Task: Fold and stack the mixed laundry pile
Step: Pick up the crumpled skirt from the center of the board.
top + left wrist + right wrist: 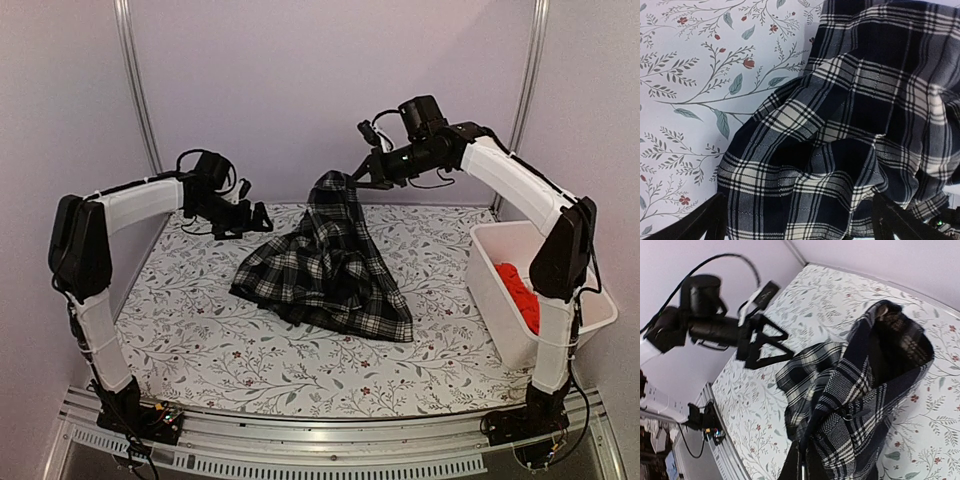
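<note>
The right jaws are clamped on a bunched edge of the plaid [325,265], holding it up at the far middle of the bench [200,345]. The cloth drapes down like a tent, its lower part heaped on the cover. The left jaws stand wide apart just left of the plaid, gripping nothing. The red shirt [520,292] lies in the basket [490,300] at the right.

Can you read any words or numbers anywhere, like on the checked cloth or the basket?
There are none to read. The plaid garment, the red shirt, the white basket and the floral table cover show no words, numbers or logos.
</note>
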